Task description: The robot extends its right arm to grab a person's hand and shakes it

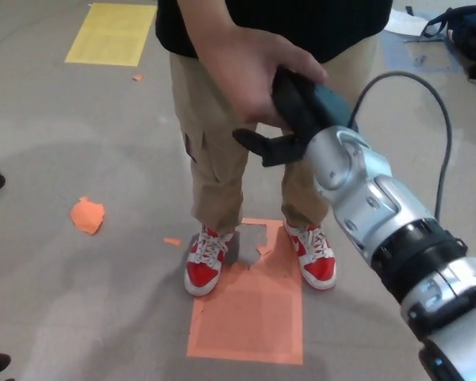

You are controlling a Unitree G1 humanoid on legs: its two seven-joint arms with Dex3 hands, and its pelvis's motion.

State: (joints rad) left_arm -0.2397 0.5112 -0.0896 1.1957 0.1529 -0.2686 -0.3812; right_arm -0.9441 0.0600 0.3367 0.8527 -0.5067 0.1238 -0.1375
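- Now the right hand [295, 119] is meeting the person's hand [250, 75], which is wrapping over its top at waist height; one black finger is jutting free, so I cannot tell its closure.
- Squeezing harder or shaking sharply is risking a pinch.

So the right arm [397, 238] comes in from the lower right corner and reaches up and toward the middle, silver forearm shell, black wrist section, a grey cable looping off behind it. The right hand [297, 119] is wrapped in the person's hand [250, 75], which sits on top of it, fingers curled over. One black finger [258, 145] pokes out to the left underneath. Left hand isn't showing.
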